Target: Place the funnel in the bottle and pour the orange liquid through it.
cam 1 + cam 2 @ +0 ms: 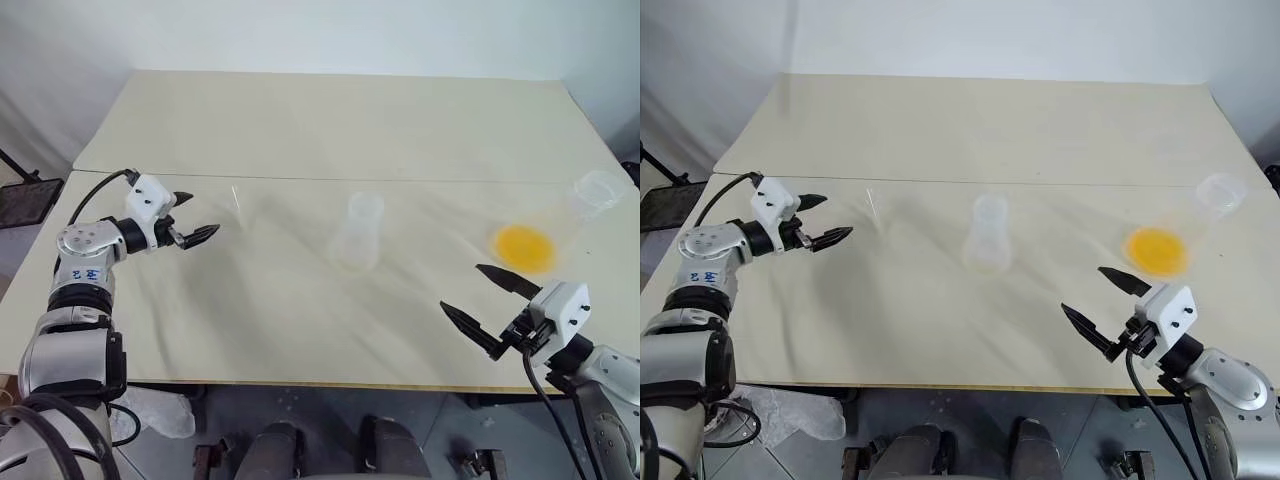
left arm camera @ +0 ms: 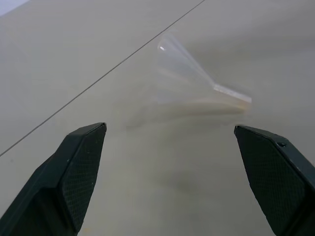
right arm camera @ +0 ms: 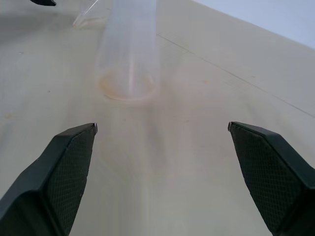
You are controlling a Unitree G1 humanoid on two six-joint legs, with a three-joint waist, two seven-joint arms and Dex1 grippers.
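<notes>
In the left eye view I saw the bottle [image 1: 360, 232] at centre, the orange liquid [image 1: 524, 246] at right. Left wrist view — left gripper [image 2: 170, 142] spread wide, the funnel [image 2: 197, 73] lying above. Right wrist view — right gripper [image 3: 162, 129] also wide apart, empty.

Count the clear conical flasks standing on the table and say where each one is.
2. The empty bottle stands near the middle of the table. The other flask, holding the orange liquid, stands at the table's right side, just beyond the right claw. No others visible.
</notes>
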